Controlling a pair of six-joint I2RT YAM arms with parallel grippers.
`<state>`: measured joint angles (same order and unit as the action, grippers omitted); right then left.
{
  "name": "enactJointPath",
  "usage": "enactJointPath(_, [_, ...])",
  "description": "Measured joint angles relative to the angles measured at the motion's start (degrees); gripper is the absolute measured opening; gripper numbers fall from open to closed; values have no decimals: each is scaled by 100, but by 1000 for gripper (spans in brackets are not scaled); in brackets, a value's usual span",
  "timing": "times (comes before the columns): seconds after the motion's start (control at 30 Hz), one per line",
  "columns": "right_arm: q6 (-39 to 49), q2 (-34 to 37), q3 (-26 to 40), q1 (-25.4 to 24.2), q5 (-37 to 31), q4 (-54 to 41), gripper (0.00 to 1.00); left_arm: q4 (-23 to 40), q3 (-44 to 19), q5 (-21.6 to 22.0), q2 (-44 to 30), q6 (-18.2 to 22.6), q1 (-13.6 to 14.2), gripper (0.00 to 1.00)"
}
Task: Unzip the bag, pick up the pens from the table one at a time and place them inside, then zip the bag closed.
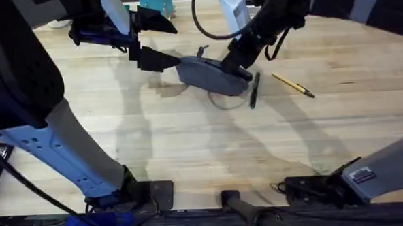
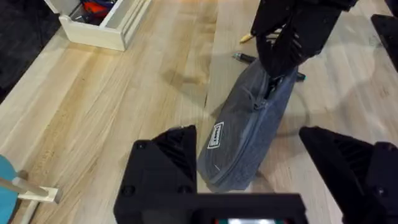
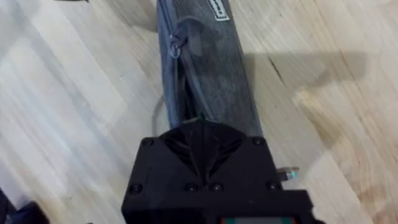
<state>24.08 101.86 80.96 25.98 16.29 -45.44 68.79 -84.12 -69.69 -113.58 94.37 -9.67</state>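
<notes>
Both end effectors at the bag, pens loose on the desk.

The blue-grey bag (image 1: 210, 76) lies on the light wooden desk (image 1: 189, 147) a little toward 12 o'clock of centre, its long axis running from about 10 to 4 o'clock. The right end effector (image 1: 239, 65) is clenched on the bag's 3 o'clock end, its black fingers pressed together over the fabric beside the zipper line. The left end effector (image 1: 159, 59) stands released, fingers spread wide above and just short of the bag's 9 o'clock end. The dark pen (image 1: 254, 90) lies just beside the bag at its 4 o'clock side; the yellow pen (image 1: 293, 85) rests near it toward 3 o'clock, apart from it.
</notes>
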Motion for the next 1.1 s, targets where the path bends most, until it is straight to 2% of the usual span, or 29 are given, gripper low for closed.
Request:
enactJointPath(0.27, [0, 0, -582, 0, 0, 745, 30, 0, 0, 4, 0, 0, 0, 994])
enactJointPath(0.63, [-2, 157, -615, 11, 46, 906, 37, -22, 0, 4, 0, 0, 0, 994])
enactJointPath(0.7, [-9, 164, -617, 25, 46, 940, 148, -22, 0, 5, 0, 0, 0, 993])
enactJointPath(0.83, [0, 166, -618, 60, 62, 991, 719, -22, 0, 5, 0, 0, -2, 993])
enactJointPath(0.9, [23, 165, -624, 86, 73, 991, 961, -22, 0, 6, 0, 0, -1, 993])
enactJointPath(1.1, [24, 164, -646, 98, 68, 1007, 995, -22, 0, 24, 0, 0, 0, 993])
